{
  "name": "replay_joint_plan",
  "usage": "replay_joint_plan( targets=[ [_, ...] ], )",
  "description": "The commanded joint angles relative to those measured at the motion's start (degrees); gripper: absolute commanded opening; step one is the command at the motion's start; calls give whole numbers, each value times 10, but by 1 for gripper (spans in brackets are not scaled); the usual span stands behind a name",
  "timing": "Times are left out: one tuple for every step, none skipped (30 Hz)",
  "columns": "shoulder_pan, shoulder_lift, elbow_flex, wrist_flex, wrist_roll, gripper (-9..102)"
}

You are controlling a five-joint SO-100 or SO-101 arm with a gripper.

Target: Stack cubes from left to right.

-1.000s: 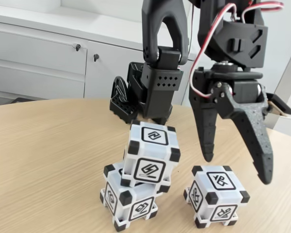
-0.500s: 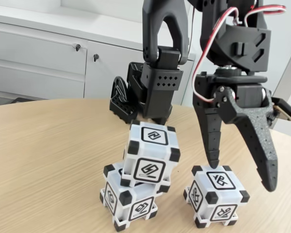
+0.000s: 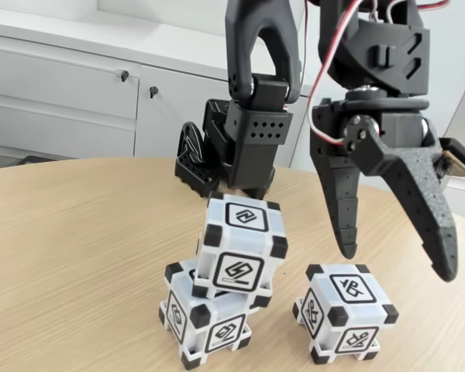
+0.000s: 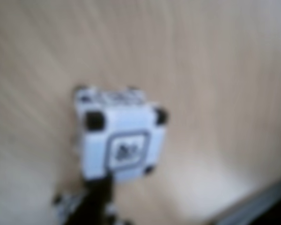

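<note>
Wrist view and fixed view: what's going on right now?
Tool open, empty, above lone white plastic cube. Two cubes stacked alongside. Nothing in the way.

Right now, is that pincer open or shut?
Open: the pincer has its two fingers spread wide above the lone cube, gripping nothing.

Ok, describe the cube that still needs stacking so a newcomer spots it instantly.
In the fixed view, find the black gripper hanging open over the wooden table. Right beneath it sits the lone cube. Unlike the two stacked cubes to its left, it stands alone.
</note>
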Motion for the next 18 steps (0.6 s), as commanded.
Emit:
replay_joint_plan(
  targets=[
    [-4, 7, -5, 3, -2, 40],
    [-4, 7, -5, 3, -3, 40],
    [-4, 7, -5, 3, -3, 40],
    [-4, 7, -5, 3, -4, 40],
    [-4, 8, -5, 3, -4, 40],
    [-4, 8, -4, 4, -5, 40],
    [-4, 8, -4, 4, -6, 40],
    [-4, 8, -4, 10, -9, 40],
    [-4, 8, -4, 19, -12, 40],
    [-4, 9, -4, 33, -14, 40],
    [-4, 9, -4, 47, -15, 40],
    [-4, 9, -5, 61, -18, 40],
    [-4, 9, -5, 67, -18, 40],
    [-4, 9, -5, 69, -16, 40],
    [-4, 9, -5, 70, -15, 40],
    [-4, 8, -5, 70, -15, 40],
    [-4, 8, -5, 69, -15, 40],
    [-4, 6, -5, 69, -17, 40]
  ],
)
